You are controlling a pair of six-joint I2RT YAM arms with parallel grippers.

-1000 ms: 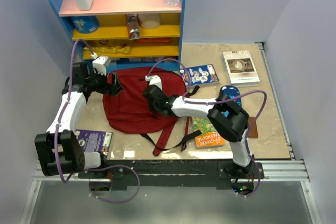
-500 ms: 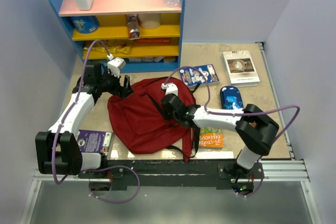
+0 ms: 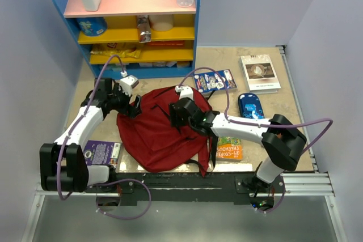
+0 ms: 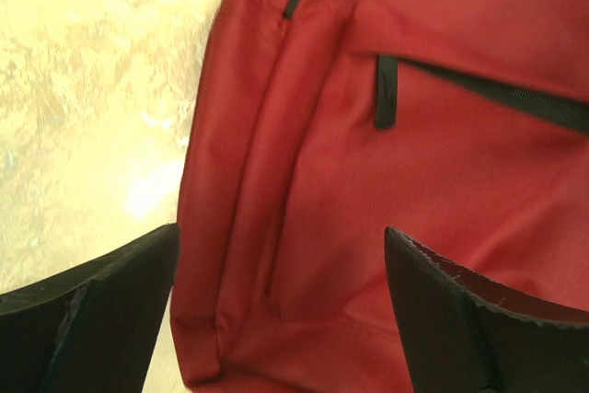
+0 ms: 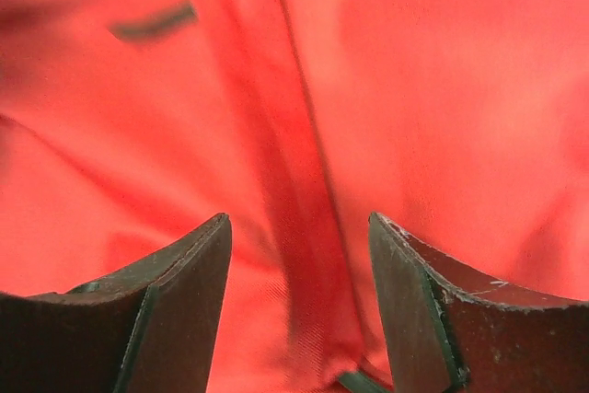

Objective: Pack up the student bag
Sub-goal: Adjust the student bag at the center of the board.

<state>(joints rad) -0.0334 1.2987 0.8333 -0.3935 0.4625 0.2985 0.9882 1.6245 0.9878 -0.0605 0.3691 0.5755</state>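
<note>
The student bag (image 3: 153,140) lay flat on the table (image 3: 227,60), left of its middle, with an orange book (image 3: 228,148) just beside it at its 3 o'clock and a blue pencil case (image 3: 249,105) at 2 o'clock. The left gripper (image 3: 131,105) hung at the bag's 10 o'clock edge, its 2 jaws spread wide with the red hem and some bare table between them. The right gripper (image 3: 174,114) sat low over the fabric at the bag's 1 o'clock, its jaws parted with a raised fold running between them, unpinched.
</note>
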